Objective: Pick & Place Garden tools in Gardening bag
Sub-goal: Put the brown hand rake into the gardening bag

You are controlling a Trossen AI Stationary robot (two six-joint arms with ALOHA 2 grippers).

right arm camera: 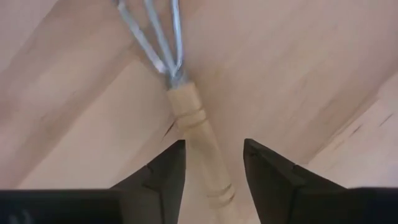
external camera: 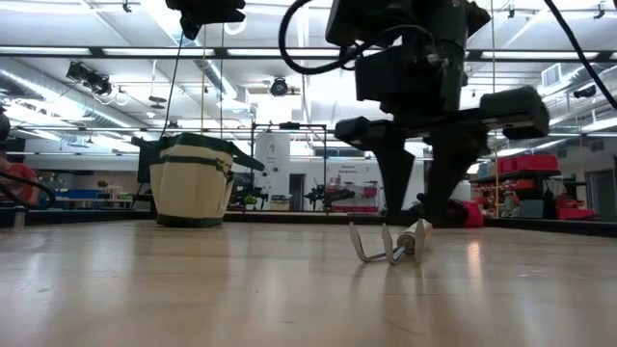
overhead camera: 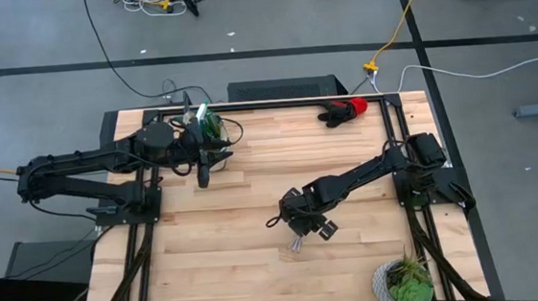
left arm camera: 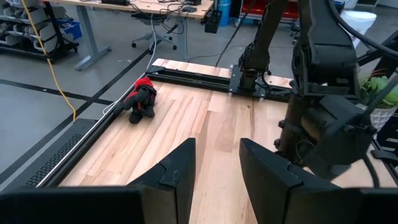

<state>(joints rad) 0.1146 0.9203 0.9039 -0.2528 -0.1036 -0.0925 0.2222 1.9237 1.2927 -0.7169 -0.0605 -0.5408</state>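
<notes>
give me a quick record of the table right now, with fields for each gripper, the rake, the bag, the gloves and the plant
right gripper: pointing down over the table's middle, fingers open either side of the rake's wooden handle
left gripper: open, empty, raised beside the bag
rake: lying on the table, tines at one end
bag: upright at the table's far left
gloves: red and black, at the far edge
plant: near right corner
</notes>
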